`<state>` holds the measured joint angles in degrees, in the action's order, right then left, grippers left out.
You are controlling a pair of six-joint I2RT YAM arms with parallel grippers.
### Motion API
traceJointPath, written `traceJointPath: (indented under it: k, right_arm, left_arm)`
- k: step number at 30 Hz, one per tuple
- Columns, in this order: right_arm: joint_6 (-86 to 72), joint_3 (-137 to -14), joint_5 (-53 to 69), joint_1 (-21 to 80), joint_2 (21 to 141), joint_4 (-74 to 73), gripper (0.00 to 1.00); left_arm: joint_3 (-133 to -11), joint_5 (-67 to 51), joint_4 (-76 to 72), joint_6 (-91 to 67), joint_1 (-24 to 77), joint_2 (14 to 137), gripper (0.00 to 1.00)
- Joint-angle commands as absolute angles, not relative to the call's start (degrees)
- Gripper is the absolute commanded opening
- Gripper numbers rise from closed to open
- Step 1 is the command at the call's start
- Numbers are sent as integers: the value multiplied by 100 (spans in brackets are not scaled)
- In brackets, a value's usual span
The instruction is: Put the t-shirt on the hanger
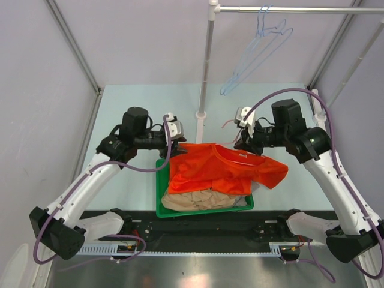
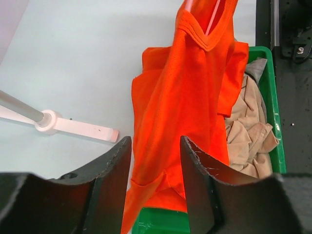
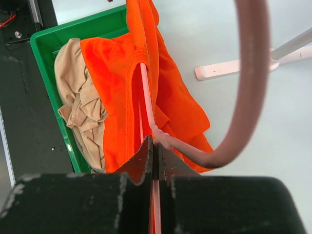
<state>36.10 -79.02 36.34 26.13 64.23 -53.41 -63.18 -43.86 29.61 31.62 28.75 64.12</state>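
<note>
The bright orange t-shirt (image 1: 210, 171) hangs spread between my two grippers over a green bin, its lower part draped into it. The pale pink hanger (image 3: 145, 92) runs into the shirt's neck opening, and its hook (image 3: 248, 97) curves close to the right wrist camera. My right gripper (image 1: 245, 143) (image 3: 157, 144) is shut on the hanger's wire just below the hook. My left gripper (image 1: 175, 146) (image 2: 155, 141) is at the shirt's left shoulder with its jaws apart; the t-shirt (image 2: 190, 97) hangs beyond the gap. The hanger (image 2: 212, 19) shows pink inside the collar.
The green bin (image 1: 161, 198) holds a beige garment (image 1: 192, 201) under the shirt. A white pole (image 1: 206, 66) with a foot (image 2: 78, 126) stands behind the bin. Light blue hangers (image 1: 258, 48) hang on the rail (image 1: 300, 9) at the back right. A black strip runs along the near edge.
</note>
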Motion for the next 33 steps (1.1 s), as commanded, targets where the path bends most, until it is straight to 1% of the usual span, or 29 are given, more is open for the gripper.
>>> traceJointPath:
  k: [1, 2, 5, 7, 10, 13, 14, 15, 16, 17, 19, 23, 24, 25, 27, 28, 30, 31, 33]
  right_arm:
    - [3700, -8121, 3674, 2602, 6258, -5432, 0]
    - [3683, -8147, 3656, 2619, 6249, -5406, 0]
    - [3604, -8261, 3542, 2768, 6310, -5318, 0]
    - [3542, -8314, 3420, 2873, 6328, -5274, 0]
    - [3446, -8393, 3314, 3119, 6319, -5177, 0]
    - [3401, -8560, 3244, 3182, 6311, -5229, 0]
    - [3419, -8587, 3200, 3182, 6284, -5290, 0]
    - [3445, -8604, 3164, 3182, 6267, -5317, 0]
    - [3498, -8631, 3086, 3182, 6232, -5361, 0]
    - [3524, -8640, 3033, 3173, 6205, -5405, 0]
    - [3638, -8692, 2919, 3129, 6161, -5493, 0]
    - [3691, -9139, 2961, 2813, 6275, -5467, 0]
    - [3683, -9245, 3014, 2717, 6371, -5449, 0]
    - [3683, -9333, 3110, 2611, 6407, -5467, 0]
    - [3683, -9597, 3077, 2567, 6477, -5510, 0]
    - [3683, -9693, 3033, 2540, 6495, -5641, 0]
    - [3761, -10071, 2840, 2523, 6513, -5931, 0]
    - [3805, -10194, 2734, 2488, 6487, -6255, 0]
    - [3928, -10405, 2341, 2444, 6416, -6581, 0]
  left_arm:
    - [-6890, -4526, 3049, 3427, 3023, 6555, 50]
    - [-6969, -4509, 3058, 3445, 3076, 6600, 54]
    - [-7083, -4456, 3032, 3489, 3427, 6758, 59]
    - [-7128, -4097, 2954, 3515, 3821, 6846, 59]
    - [-7146, -3807, 2752, 3376, 4121, 6987, 58]
    - [-7189, -3543, 2838, 3314, 4122, 7163, 48]
    - [-7216, -3559, 2935, 3340, 4061, 7189, 31]
    - [-7216, -3612, 3031, 3357, 3991, 7189, 23]
    - [-7198, -3786, 3171, 3357, 3773, 7146, 18]
    - [-7129, -3892, 3234, 3401, 3657, 7085, 13]
    - [-7023, -4077, 3409, 3559, 3307, 6796, 13]
    - [-6952, -4114, 3656, 3761, 2997, 6425, 19]
    - [-6987, -4096, 3682, 3762, 2980, 6399, 22]
    - [-7074, -4122, 3691, 3718, 2979, 6372, 34]
    - [-7163, -4245, 3517, 3465, 2988, 6355, 49]
    - [-7259, -4263, 3420, 3367, 2980, 6311, 62]
    - [-7374, -4307, 3131, 3095, 2988, 6258, 78]
    - [-7461, -4298, 3033, 3015, 2988, 6206, 88]
    - [-7541, -4272, 2823, 2866, 2988, 6170, 96]
